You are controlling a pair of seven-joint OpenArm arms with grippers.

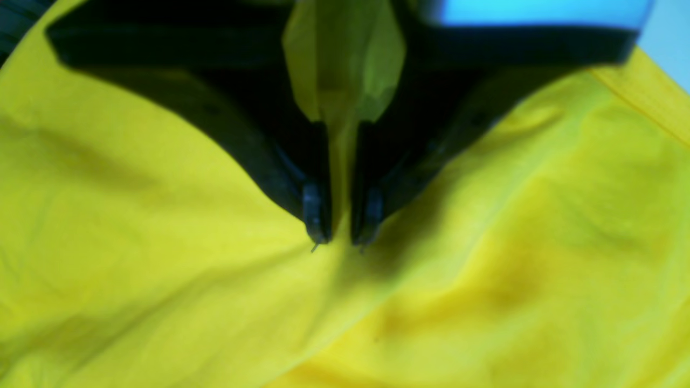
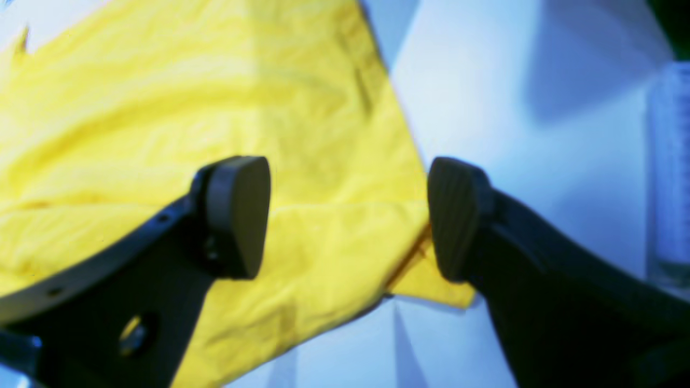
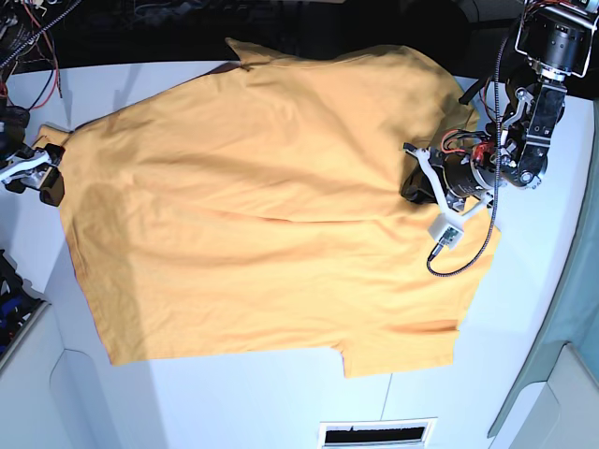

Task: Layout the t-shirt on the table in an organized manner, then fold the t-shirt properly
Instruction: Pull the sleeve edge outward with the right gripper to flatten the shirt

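The orange-yellow t-shirt (image 3: pixel 253 215) lies spread over most of the white table (image 3: pixel 225 402), with wrinkles and one sleeve at the front right. My left gripper (image 3: pixel 410 182) rests on the shirt's right side. In the left wrist view it (image 1: pixel 342 231) is shut on a raised fold of the t-shirt (image 1: pixel 161 242), which runs up between the fingers. My right gripper (image 3: pixel 49 176) sits at the shirt's left edge. In the right wrist view it (image 2: pixel 347 215) is open above a folded-over edge of the t-shirt (image 2: pixel 323 253), with nothing between the pads (image 2: pixel 237 215).
A grey cable (image 3: pixel 463 253) loops from the left arm over the shirt. A dark vent slot (image 3: pixel 374 434) is set in the table's front. Loose wires (image 3: pixel 37 37) hang at the back left. A pale translucent object (image 2: pixel 668 178) shows at the right edge of the right wrist view.
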